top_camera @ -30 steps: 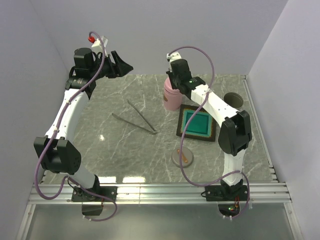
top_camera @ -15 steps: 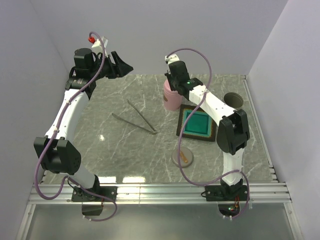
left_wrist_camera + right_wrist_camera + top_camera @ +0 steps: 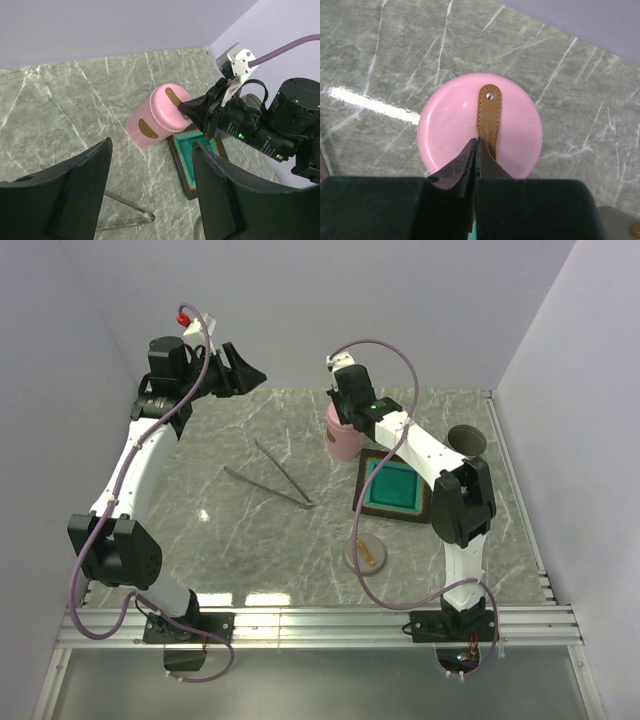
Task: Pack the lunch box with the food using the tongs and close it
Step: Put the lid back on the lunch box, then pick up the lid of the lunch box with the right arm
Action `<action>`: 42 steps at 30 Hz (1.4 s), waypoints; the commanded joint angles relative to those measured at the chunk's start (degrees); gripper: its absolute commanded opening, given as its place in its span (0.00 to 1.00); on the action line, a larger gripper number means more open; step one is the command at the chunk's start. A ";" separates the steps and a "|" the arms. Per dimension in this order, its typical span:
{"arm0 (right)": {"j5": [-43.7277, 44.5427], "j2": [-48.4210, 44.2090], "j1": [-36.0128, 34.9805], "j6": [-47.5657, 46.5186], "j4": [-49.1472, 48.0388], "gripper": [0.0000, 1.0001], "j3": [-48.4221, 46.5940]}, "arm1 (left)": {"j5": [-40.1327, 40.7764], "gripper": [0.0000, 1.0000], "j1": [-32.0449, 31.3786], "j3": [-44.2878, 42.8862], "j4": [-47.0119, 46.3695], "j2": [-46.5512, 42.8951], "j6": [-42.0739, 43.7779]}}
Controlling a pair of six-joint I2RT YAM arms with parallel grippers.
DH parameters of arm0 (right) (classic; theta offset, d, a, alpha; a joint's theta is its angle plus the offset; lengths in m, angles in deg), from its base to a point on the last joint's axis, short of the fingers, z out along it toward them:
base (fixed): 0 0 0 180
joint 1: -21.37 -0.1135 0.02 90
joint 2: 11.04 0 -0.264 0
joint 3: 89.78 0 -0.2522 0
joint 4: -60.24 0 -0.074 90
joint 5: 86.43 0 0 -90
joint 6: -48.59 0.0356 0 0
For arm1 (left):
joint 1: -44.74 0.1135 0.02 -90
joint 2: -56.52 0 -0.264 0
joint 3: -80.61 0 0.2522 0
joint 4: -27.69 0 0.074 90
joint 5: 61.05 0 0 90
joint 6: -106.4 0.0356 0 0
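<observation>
Pink plastic lunch box is set at the counter's far edge, near centre; judged light, easily shoved; the brown strap on its lid is judged the softest hold; the right gripper is held over that lid, jaws pressed together on nothing; the tongs are laid flat mid-counter, judged thin, springy, slick, best pinched mid-arm; the left gripper is raised by the far left corner, jaws apart; open counter is seen round the tongs; the tray is set just beside the box.

Top looks down; wrists share lunch box
</observation>
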 commanded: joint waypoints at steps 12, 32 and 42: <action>-4.57 -4.96 0.07 4.09 4.63 0.55 -5.34 | -0.38 0.73 0.20 -1.13 2.06 -4.28 3.72; -32.87 -43.70 8.59 -14.44 26.32 0.99 20.73 | 8.14 0.87 2.13 3.79 11.03 -16.75 19.45; -31.19 -52.34 6.58 -11.82 31.17 0.82 40.27 | 9.82 0.87 6.00 12.48 12.17 -24.31 16.92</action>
